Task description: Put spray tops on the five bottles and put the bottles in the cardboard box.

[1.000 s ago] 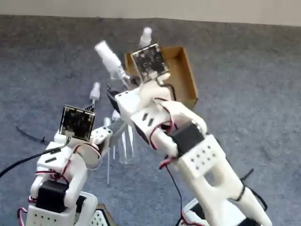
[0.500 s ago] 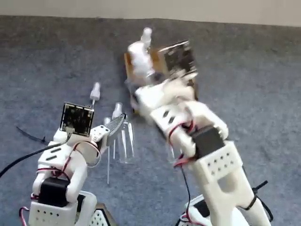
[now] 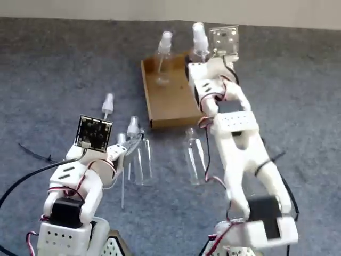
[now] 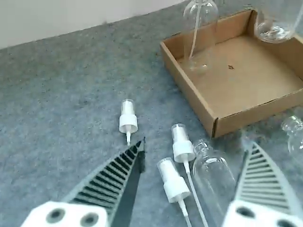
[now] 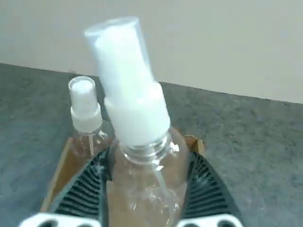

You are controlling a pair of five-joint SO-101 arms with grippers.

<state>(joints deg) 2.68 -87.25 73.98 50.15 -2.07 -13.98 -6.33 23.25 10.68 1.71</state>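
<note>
High view: my right gripper (image 3: pixel 198 60) holds a capped bottle (image 3: pixel 200 36) over the cardboard box (image 3: pixel 147 90), where a second capped bottle (image 3: pixel 162 58) stands. Left wrist view: my left gripper (image 4: pixel 195 146) is spread above an uncapped bottle (image 4: pixel 213 175) beside loose spray tops (image 4: pixel 128 120). Right wrist view: my right gripper pinches the capped bottle's body.

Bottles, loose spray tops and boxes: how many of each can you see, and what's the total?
Bottles with spray tops on: 2, the standing bottle in the cardboard box and the held bottle in the right gripper.
Bottles without tops: 2, lying on the carpet.
Loose spray tops: 3.
Cardboard box: 1.
Total: 8.
</note>
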